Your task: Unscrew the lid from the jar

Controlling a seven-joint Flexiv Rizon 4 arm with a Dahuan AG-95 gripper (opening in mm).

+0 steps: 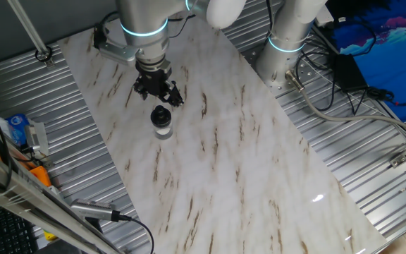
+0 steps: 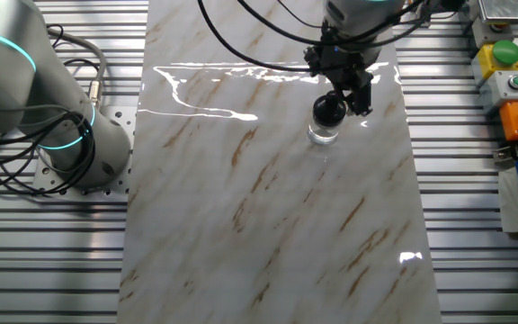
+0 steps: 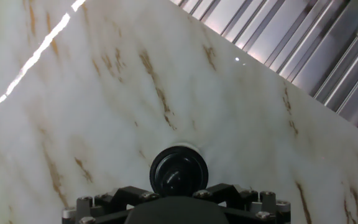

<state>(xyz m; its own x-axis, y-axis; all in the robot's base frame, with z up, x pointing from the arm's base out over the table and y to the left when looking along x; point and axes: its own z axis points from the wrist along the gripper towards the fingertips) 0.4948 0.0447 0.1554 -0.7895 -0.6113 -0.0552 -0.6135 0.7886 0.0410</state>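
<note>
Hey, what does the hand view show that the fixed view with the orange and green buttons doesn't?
Only the hand view looks straight down on the lid, showing its full round top and the jar's pale rim around it. The buttons view shows the hand from outside, above the jar, with its clear side wall, plus the second arm's base. Both show the lid on the jar, standing on the marble table.

- No text, label, brand, number or sign can be read in any of the 3 views.
- The blue and white packet (image 1: pixel 17 127) at the left edge of one fixed view carries print, too small and blurred to read.
- The button box (image 2: pixel 508 76) at the far right of the other fixed view shows no readable marking.
</note>
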